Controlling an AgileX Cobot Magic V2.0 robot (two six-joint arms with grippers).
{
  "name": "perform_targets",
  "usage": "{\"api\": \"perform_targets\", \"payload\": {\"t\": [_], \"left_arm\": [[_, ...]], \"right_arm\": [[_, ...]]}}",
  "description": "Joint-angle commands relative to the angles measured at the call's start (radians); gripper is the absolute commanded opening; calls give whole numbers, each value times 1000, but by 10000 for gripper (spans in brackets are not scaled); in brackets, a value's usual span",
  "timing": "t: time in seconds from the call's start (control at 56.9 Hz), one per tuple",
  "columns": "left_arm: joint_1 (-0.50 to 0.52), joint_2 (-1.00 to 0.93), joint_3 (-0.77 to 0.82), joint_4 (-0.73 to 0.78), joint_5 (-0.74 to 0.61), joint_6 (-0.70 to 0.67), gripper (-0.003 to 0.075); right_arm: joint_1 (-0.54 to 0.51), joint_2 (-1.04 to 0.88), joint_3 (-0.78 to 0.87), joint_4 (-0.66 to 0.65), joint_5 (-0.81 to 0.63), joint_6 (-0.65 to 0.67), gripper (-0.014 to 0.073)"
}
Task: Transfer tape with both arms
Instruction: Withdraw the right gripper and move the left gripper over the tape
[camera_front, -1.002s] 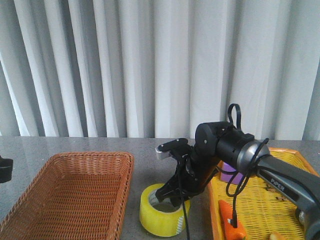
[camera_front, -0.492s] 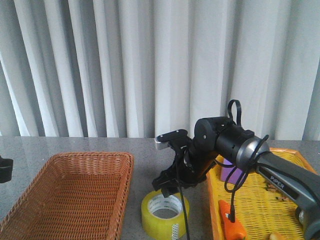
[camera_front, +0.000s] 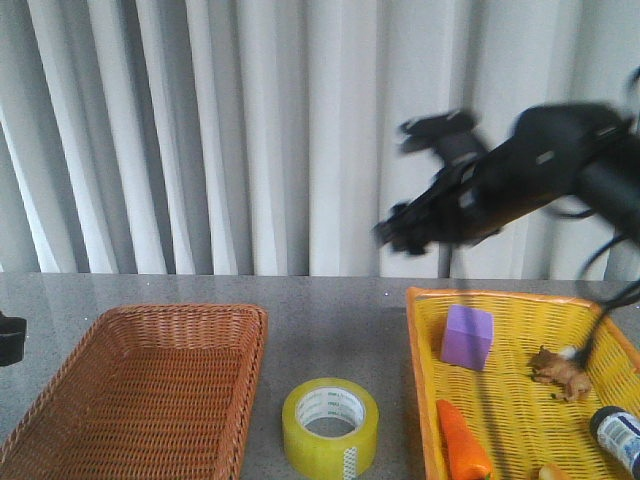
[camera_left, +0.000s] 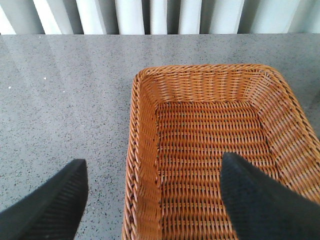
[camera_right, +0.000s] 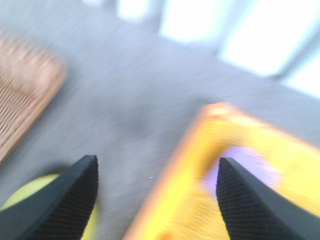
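Note:
The yellow tape roll lies flat on the grey table between the two baskets; a blurred edge of it shows in the right wrist view. My right arm is raised high above the table, blurred by motion. Its gripper is open and empty, far above the tape; in the right wrist view the jaws stand wide apart. My left gripper is open and empty over the near left rim of the wicker basket. Only a black bit of the left arm shows at the front view's left edge.
A brown wicker basket stands at the left. A yellow basket at the right holds a purple cube, an orange carrot, a small brown toy animal and a dark jar. White curtains hang behind.
My right gripper let go of the tape roll, which now lies on the table, and the right arm swung up and to the right. The left arm has not moved.

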Motion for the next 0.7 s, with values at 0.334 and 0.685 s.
{"api": "perform_targets", "payload": {"t": [0.334, 0.685], "left_arm": [[-204, 49, -34, -9, -114, 75, 539], [-365, 187, -276, -42, -98, 76, 498]], "right_arm": [[-326, -280, 150, -18, -17, 43, 257], [-445, -356, 312, 121, -53, 2, -8]]}}
